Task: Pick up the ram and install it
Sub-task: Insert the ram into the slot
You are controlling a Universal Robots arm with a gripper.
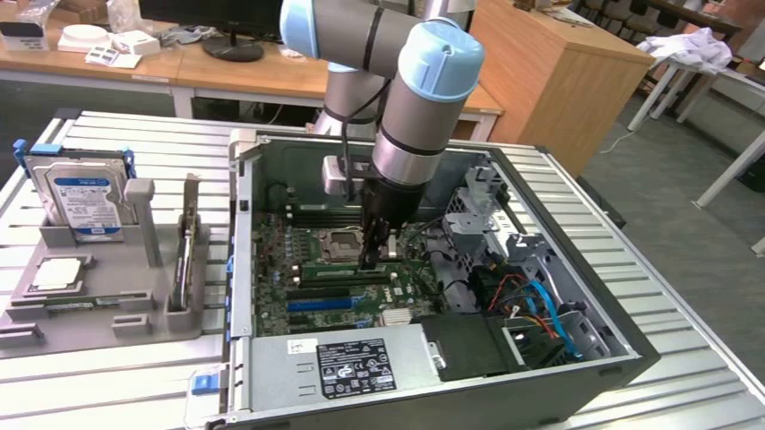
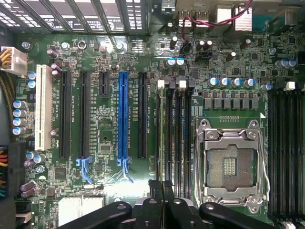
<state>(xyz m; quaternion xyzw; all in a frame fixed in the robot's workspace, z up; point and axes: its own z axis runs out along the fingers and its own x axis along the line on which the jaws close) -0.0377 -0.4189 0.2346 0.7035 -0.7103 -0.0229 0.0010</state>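
Hovering in PC case (image 1: 243, 233), tool (image 2: 162, 185) pressed together, pinching ram, above memory slots (image 2: 174, 133) beside CPU socket (image 2: 230, 164). Ram (image 1: 188, 237) apparently stands on edge between fingers, at memory slot (light, stiff, fragile, I judge); grip flat faces near upper edge, mid-length.

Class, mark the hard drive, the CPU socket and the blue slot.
hard drive (image 1: 81, 193): exterior view, label face.
CPU socket (image 2: 230, 166): wrist view, central pin field.
blue slot (image 2: 123, 117): wrist view, middle of its length.
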